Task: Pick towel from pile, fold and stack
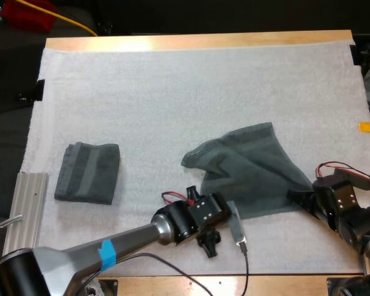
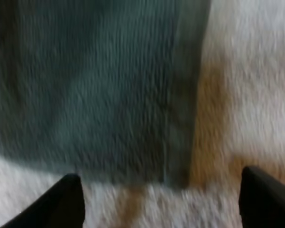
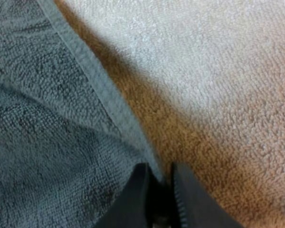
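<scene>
Work stands about midway, by my reading. One folded towel (image 1: 87,172) already lies flat at the left side of the mat (image 1: 172,92), well apart from everything else, and looks like the start of the stack. A second towel (image 1: 246,176) is out on the mat right of centre. It is partly spread, its far left corner is rumpled and creased, and it is not yet folded. The right tool (image 3: 156,178) is clamped on this towel's hem at the right end of its near edge, fingers pressing the hem from both sides. The left tool (image 2: 160,185) hangs at the left end of that edge, fingers wide apart and clear of the cloth, with the corner just ahead of them. What remains, I judge, is to take that corner, draw the towel flat, fold it, and set it on the folded towel.
</scene>
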